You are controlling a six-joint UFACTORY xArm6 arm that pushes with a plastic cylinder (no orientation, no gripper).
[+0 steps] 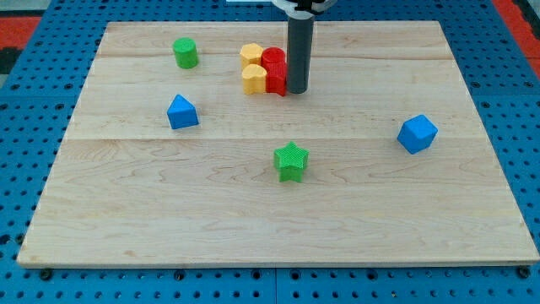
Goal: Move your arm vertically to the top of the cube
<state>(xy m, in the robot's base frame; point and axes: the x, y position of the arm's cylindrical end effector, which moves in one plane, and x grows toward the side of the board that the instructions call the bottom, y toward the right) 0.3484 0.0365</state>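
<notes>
My tip [297, 89] is the lower end of a dark rod coming down from the view's top centre. It rests against the right side of a tight cluster of blocks: a red cylinder [272, 59], a red block [277, 81] below it, a yellow block [251, 56] and a yellow heart-like block [253, 78]. The blue cube [417, 133] lies at the view's right, well to the right of and below my tip. A blue triangular block [181, 111] lies at the left. A green cylinder [186, 53] stands at the upper left. A green star [291, 161] lies below my tip.
The wooden board [278, 236] lies on a blue perforated table [25, 169]. The arm's white mount [297, 7] shows at the view's top edge.
</notes>
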